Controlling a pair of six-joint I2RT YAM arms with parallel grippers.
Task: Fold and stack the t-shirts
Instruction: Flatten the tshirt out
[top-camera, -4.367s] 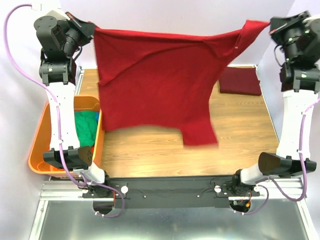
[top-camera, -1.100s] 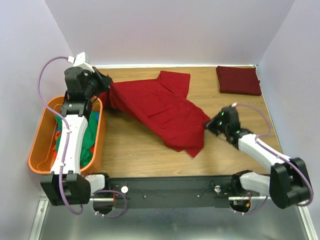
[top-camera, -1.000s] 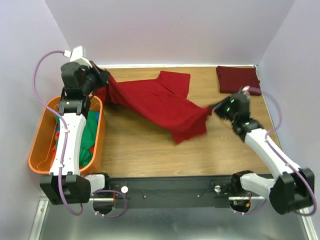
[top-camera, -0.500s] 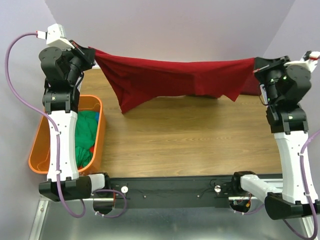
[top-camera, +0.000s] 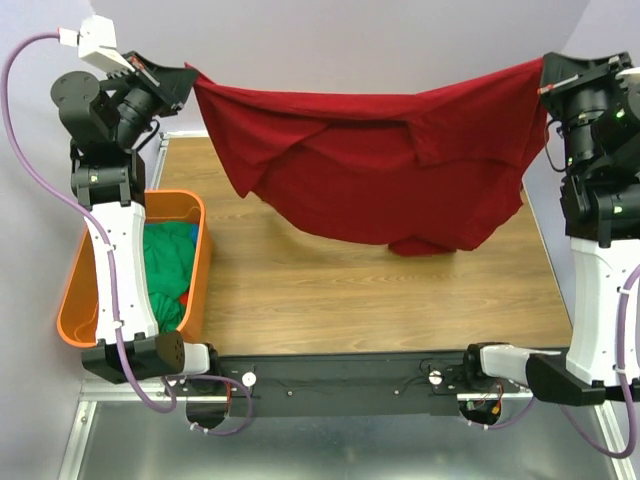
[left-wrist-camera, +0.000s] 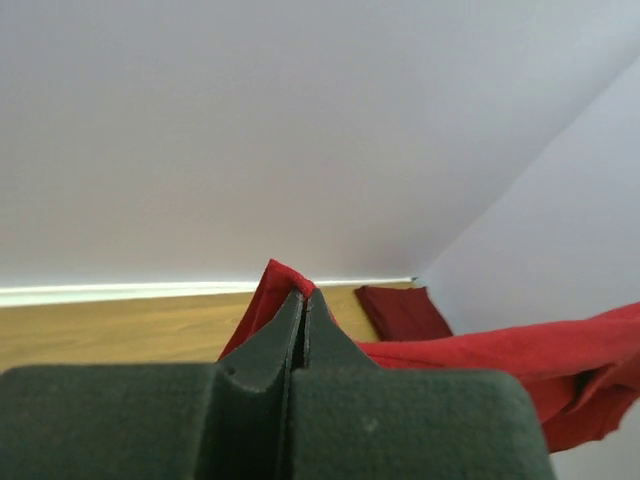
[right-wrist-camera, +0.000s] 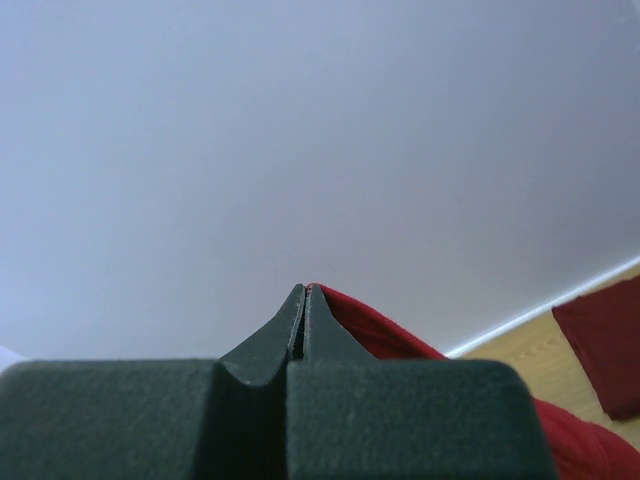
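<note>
Now the red t-shirt (top-camera: 380, 170) hangs in the air between the raised arms, unfurled wider and drooping lower than half a second ago. The left gripper (top-camera: 186, 74) and right gripper (top-camera: 544, 88) each stay clamped on a top corner. The maroon t-shirt (left-wrist-camera: 404, 312) lies folded on the table (top-camera: 300, 290)'s far right corner, and green t-shirts (top-camera: 165, 262) fill the orange tub (top-camera: 72, 295).

Two arms, reared upright and spread wide apart: left hand (top-camera: 186, 76) and right hand (top-camera: 543, 78), each pinched tight on the red t-shirt (top-camera: 370, 170).
</note>
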